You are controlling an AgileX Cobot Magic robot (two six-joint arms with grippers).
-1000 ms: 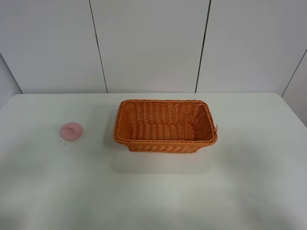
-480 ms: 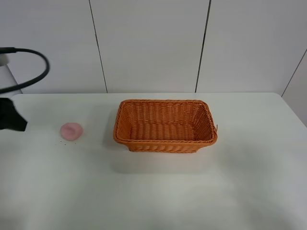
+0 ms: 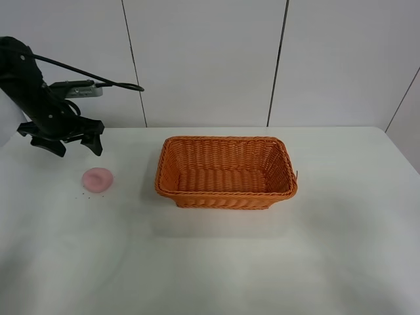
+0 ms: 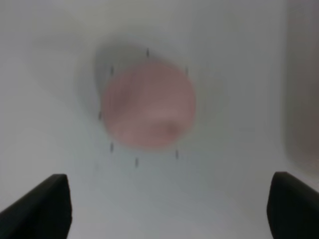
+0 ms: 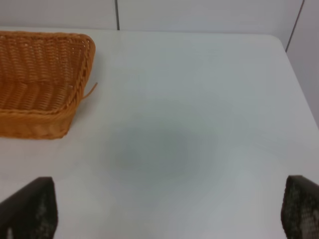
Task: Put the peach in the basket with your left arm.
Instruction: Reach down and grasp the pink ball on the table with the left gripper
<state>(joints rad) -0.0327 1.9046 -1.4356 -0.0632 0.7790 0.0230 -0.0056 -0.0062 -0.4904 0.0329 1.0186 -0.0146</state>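
Observation:
The pale-pink peach [image 3: 98, 179] lies on the white table at the left, apart from the orange wicker basket [image 3: 223, 197] in the middle. My left gripper [image 3: 75, 146] hangs open and empty above the table, just behind and left of the peach. In the left wrist view the blurred peach [image 4: 148, 104] lies ahead of the open left gripper [image 4: 164, 209], between its spread fingertips [image 4: 37, 209]. The right gripper [image 5: 164, 209] is open and empty, with the basket's corner [image 5: 45, 74] off to one side. The right arm is out of the exterior view.
The white table [image 3: 216, 262] ends at a panelled white wall behind. Small dark specks [image 3: 84, 191] dot the table around the peach. A loose wicker strand [image 3: 296, 175] sticks out at the basket's right side.
The left arm has come in from the left edge and moved right, and its open gripper now hovers near the peach. Peach and basket have not moved.

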